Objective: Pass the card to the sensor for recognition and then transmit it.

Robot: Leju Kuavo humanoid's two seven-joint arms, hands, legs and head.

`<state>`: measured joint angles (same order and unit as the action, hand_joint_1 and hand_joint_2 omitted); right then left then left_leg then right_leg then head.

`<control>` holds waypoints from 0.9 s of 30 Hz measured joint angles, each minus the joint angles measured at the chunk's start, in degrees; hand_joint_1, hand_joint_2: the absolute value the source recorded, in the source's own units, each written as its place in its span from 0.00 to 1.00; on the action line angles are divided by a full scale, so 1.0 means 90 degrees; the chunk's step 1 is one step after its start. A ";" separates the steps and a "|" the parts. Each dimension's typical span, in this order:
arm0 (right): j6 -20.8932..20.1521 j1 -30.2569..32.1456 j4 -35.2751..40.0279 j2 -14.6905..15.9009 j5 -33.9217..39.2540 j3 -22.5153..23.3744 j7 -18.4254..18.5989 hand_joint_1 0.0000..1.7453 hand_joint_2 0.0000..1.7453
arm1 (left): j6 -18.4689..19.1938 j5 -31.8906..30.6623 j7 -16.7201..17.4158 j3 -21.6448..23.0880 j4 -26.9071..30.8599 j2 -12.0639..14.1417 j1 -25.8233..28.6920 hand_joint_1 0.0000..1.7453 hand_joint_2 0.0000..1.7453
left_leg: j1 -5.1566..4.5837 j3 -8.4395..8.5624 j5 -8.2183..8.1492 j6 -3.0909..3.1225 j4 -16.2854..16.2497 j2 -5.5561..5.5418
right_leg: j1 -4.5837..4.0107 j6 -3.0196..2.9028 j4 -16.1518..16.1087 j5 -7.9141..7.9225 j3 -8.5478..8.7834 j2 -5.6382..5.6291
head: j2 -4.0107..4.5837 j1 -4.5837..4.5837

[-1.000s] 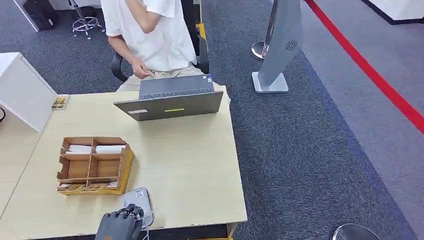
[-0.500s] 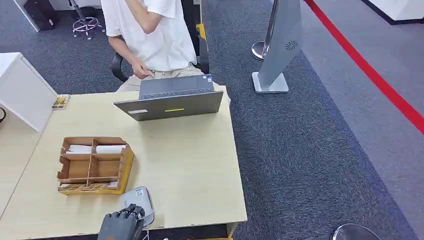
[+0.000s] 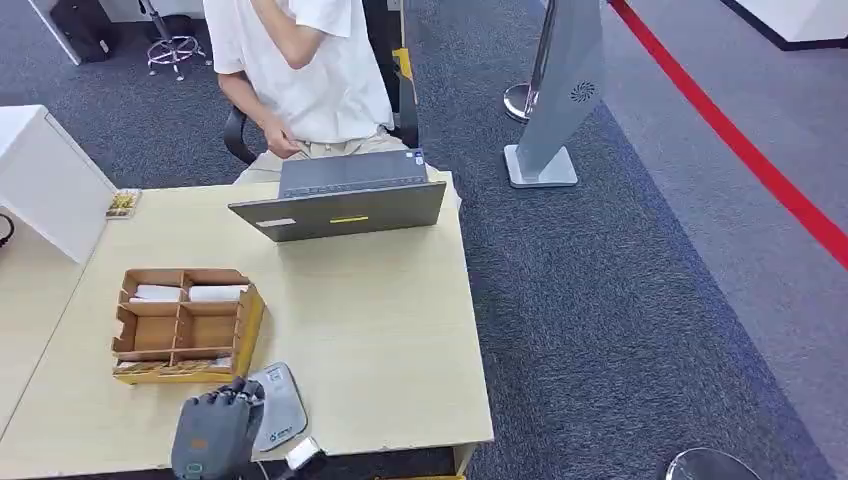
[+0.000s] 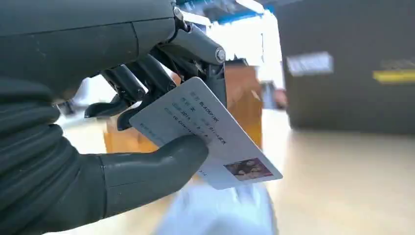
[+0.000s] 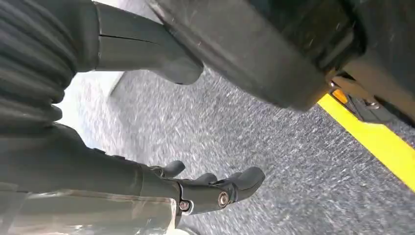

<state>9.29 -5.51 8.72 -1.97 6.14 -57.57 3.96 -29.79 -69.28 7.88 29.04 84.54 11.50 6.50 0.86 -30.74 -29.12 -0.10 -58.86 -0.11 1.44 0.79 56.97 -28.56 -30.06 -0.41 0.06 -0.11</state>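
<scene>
The left hand (image 4: pixel 98 147) pinches the card (image 4: pixel 205 132) between thumb and fingers (image 4: pixel 147 83), just over the grey sensor (image 3: pixel 275 405) on the tabletop (image 3: pixel 380 330). The pinch sits near one edge, so I judge the card could pivot or slip if it brushes the pad, or miss the reading zone if held tilted. Its print is mostly too small; "BLACKPINK" seems legible beside a small photo. The right hand (image 5: pixel 205 188) hangs over carpet, fingers apart, holding nothing. Beyond the fingers stand a cardboard organiser (image 3: pixel 185 325) and a laptop (image 3: pixel 340 205).
</scene>
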 joint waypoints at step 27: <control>-0.0459 -0.0294 0.0000 -0.0027 -0.0435 -0.0547 0.0131 0.00 1.00 | -0.0672 -0.1550 -0.0781 -0.2088 -0.1359 0.0542 -0.3870 1.00 1.00 | 0.0018 -0.0032 0.0036 -0.0009 -0.0002 -0.0011 | -0.0016 -0.0013 0.0005 0.0033 -0.0031 0.0002 | -0.0002 -0.0005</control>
<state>5.16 -8.15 8.72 -2.21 2.23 -62.49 5.14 -35.85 -83.23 0.85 10.25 72.31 16.37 -28.33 1.02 -31.03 -28.79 -0.19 -58.88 -0.21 1.29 0.67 57.02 -28.26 -30.34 -0.40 0.04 -0.15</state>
